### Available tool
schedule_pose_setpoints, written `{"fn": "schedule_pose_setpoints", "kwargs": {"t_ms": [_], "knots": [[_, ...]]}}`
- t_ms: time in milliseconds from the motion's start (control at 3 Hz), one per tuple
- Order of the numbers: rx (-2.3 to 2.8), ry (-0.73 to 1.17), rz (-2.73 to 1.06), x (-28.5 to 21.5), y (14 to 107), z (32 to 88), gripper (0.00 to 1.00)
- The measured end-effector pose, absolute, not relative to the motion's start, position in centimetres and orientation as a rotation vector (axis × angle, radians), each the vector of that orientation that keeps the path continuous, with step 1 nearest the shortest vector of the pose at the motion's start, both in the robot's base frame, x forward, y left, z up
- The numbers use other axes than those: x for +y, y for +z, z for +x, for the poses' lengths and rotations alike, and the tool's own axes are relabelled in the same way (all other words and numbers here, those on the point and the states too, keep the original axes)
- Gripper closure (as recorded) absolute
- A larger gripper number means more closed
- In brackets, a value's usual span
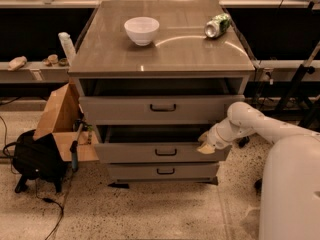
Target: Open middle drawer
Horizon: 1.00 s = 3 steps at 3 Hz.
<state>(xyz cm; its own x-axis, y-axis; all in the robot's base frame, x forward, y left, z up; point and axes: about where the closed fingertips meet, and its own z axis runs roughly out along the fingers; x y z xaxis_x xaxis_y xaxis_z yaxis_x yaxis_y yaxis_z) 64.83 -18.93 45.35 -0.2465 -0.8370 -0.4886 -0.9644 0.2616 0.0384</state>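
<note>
The middle drawer (150, 153) is a pale-grey drawer with a small dark bar handle (165, 152). It stands pulled partly out of the cabinet, with a dark gap above its front. My gripper (205, 146) is at the right end of this drawer's front, at its top edge, on my white arm (250, 124) that reaches in from the right. The top drawer (160, 109) with the tallest front is also partly out. The bottom drawer (162, 171) is closed.
A white bowl (142, 30) and a green can (217, 25) lying on its side are on the cabinet top (165, 54). An open cardboard box (60, 119) and a black bag (37, 159) stand on the floor left of the cabinet. My white base (290, 189) is at the right.
</note>
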Motion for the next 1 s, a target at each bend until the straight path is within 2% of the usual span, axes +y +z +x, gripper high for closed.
{"fn": "schedule_pose_setpoints", "kwargs": {"t_ms": [333, 667, 1000], "knots": [[2.169, 0.473, -1.642, -18.9, 45.3, 64.8, 1.0], [2.169, 0.473, -1.642, -19.1, 45.3, 64.8, 1.0], [2.151, 0.458, -1.646, -18.9, 47.0, 64.6, 0.76]]}}
